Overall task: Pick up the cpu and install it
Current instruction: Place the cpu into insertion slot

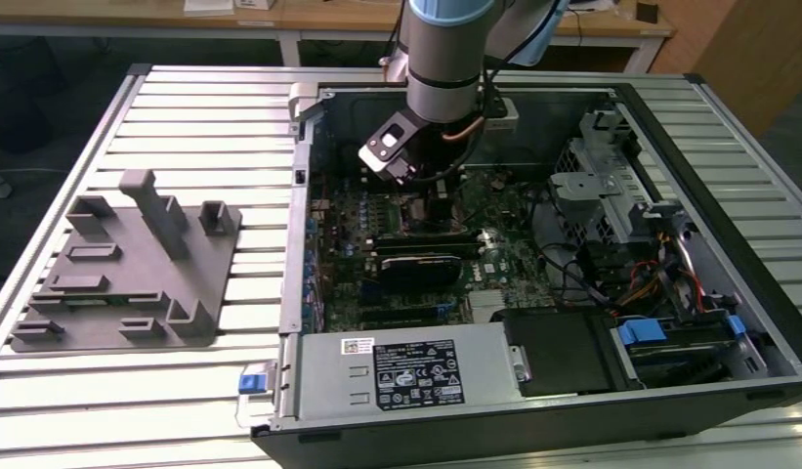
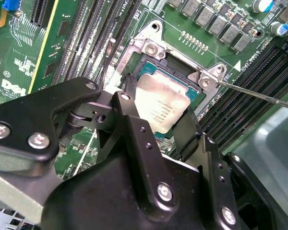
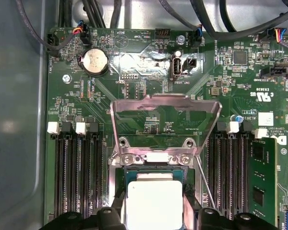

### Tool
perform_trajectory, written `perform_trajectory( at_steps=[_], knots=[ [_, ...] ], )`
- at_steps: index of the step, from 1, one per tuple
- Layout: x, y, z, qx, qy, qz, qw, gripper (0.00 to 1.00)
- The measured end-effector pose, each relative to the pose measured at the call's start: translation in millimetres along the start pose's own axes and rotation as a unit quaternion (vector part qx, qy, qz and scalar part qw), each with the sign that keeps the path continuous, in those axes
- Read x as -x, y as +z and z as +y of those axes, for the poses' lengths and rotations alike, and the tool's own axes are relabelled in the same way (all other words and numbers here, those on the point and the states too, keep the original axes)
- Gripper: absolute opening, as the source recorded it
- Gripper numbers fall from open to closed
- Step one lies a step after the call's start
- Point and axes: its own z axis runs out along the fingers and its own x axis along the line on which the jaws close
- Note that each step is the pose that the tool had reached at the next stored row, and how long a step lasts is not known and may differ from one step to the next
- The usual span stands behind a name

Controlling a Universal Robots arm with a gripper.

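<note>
My gripper (image 2: 158,109) is down inside the open case (image 1: 708,125), over the board (image 3: 134,86), and the cpu (image 2: 162,99) sits squarely between its fingers (image 2: 128,125). In both wrist views a dark finger lies against each of two opposite edges of the chip, with no gap that I can make out, so I take it that I am clamped on the cpu and not standing loose around it. The chip is directly under my wrist and directly over the socket (image 2: 143,61), so the line from tool to part runs straight down, with no sideways offset to speak of. The cpu is square and has no long axis. What counts is that its edges look parallel to the socket frame in the first wrist view, with green rim showing on the far side and along one finger. I cannot tell whether it already rests in the socket or hangs just above it. The load plate (image 3: 163,102) stands raised on its hinge just beyond the chip, clear of my fingers, and the thin lever (image 2: 259,95) is swung out to one side, away from the cpu.
</note>
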Motion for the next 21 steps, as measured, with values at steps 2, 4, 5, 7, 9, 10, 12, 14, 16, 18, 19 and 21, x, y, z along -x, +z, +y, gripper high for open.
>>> perform_trajectory(
  at_steps=[2, 4, 5, 7, 9, 10, 12, 14, 16, 18, 19, 21],
  knots=[
    [-0.3, 0.4, 0.1, 0.0003, 0.0, 0.0008, 1.0, 0.55],
    [0.0, -0.1, 0.0, -0.0002, 0.0, 0.0001, 1.0, 0.61],
    [0.1, -0.1, 0.0, -0.0002, 0.0, 0.0001, 1.0, 0.61],
    [0.0, -0.3, 0.0, -0.0002, 0.0, 0.0002, 1.0, 0.61],
    [0.1, -1.4, 0.0, -0.0002, 0.0, 0.0003, 1.0, 0.61],
    [0.1, -2.2, 0.0, -0.0002, 0.0, 0.0004, 1.0, 0.61],
    [0.1, -3.3, 0.0, -0.0002, 0.0, 0.0007, 1.0, 0.61],
    [0.0, -3.3, 0.0, -0.0001, 0.0, 0.0032, 1.0, 0.61],
    [0.0, -3.8, 0.0, -0.0001, 0.0, 0.0042, 1.0, 0.61],
    [0.0, -5.6, 0.1, -0.0002, 0.0, 0.0044, 1.0, 0.61],
    [0.1, -6.7, 0.1, -0.0002, 0.0, 0.0044, 1.0, 0.61],
    [0.0, -7.5, 0.1, -0.0001, 0.0, 0.0046, 1.0, 0.61]
  ],
)
